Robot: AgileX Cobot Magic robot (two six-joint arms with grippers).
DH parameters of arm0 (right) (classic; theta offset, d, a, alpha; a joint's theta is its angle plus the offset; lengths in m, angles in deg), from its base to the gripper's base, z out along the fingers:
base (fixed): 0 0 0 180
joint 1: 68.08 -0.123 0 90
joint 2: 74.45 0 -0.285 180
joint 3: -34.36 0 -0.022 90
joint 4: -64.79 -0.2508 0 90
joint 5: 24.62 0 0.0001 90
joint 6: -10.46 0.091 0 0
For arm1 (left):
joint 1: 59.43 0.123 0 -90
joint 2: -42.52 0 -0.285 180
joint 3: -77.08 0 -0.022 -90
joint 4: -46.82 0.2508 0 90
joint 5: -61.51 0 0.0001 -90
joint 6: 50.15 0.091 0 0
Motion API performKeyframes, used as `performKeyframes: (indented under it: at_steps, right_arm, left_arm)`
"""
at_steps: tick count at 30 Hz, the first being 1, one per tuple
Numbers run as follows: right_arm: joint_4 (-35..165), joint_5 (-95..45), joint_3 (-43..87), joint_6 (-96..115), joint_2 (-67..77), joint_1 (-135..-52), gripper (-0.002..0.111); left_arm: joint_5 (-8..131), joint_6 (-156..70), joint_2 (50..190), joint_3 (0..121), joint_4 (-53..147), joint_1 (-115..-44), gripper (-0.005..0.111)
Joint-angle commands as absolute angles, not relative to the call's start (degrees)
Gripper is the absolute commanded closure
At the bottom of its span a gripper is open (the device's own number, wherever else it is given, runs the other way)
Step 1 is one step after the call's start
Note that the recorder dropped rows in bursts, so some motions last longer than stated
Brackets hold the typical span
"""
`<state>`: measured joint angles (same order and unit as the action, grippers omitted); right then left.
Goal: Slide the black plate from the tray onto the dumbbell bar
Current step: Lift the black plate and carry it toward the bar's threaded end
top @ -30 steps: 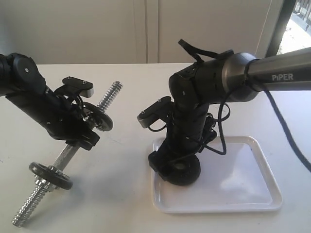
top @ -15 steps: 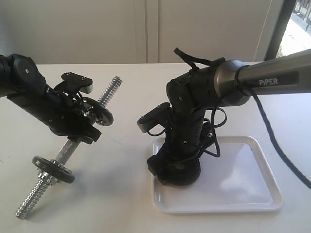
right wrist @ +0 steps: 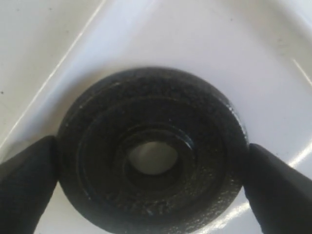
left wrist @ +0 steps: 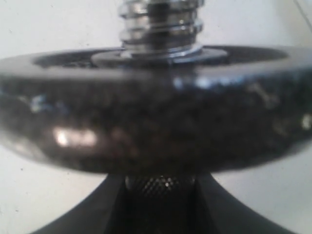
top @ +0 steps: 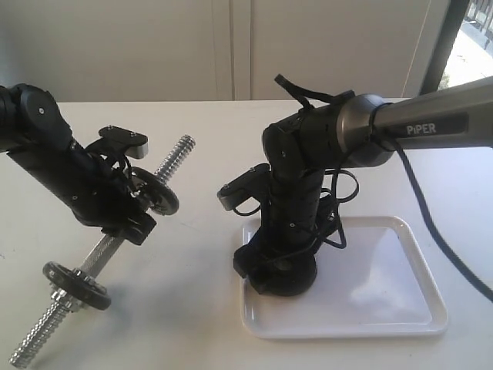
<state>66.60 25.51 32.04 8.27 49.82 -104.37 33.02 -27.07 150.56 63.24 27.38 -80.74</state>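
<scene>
Two-arm scene on a white table (top: 192,316). The left gripper (top: 129,214) is closed around the middle of the dumbbell bar (top: 98,253) and holds it clear of the table at a slant, one threaded end low and towards the camera, the other high and away from it. Two black discs already sit on this bar: an upper disc (top: 159,193) just beyond the gripper and a lower disc (top: 75,285) near the low end. In the left wrist view the upper disc fills the picture, with the bar's knurled grip showing beneath it between the dark fingers (left wrist: 83,217). The right gripper (top: 283,271) points down into the left side of the tray (top: 431,312). There the black plate (right wrist: 97,161) lies flat on the tray floor, its central hole facing up. The right gripper's jaws stand wide and straddle the plate, with one of the fingertips (right wrist: 27,173) at each side of its rim; whether they press on the rim or only flank it cannot be told. The plate and the bar are well apart.
</scene>
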Motion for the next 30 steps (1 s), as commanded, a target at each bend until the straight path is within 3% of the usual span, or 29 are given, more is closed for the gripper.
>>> performKeyframes:
  at_steps: [1, 3, 14, 22, 30]
  right_arm:
    - [66.5, 28.4, 31.1, 8.1, 52.2, -104.5, 0.095]
    - [67.8, 28.8, 31.2, 7.9, 52.1, -104.5, 0.108]
    - [68.9, 29.5, 33.8, 7.1, 43.7, -98.4, 0.108]
    - [42.5, 27.7, 33.9, -13.1, 38.7, -87.1, 0.108]
    - [10.8, 36.5, 33.9, -35.6, 39.4, -78.8, 0.108]
  left_arm:
    - [26.8, -24.5, 148.2, 64.5, 24.6, -80.7, 0.107]
    - [24.6, -22.4, 148.2, 64.5, 24.6, -80.7, 0.107]
    - [18.4, -14.0, 148.2, 64.5, 24.6, -80.7, 0.107]
    - [17.5, -8.6, 148.2, 64.5, 22.5, -80.7, 0.107]
    - [15.8, -1.2, 148.2, 64.5, 16.6, -80.7, 0.107]
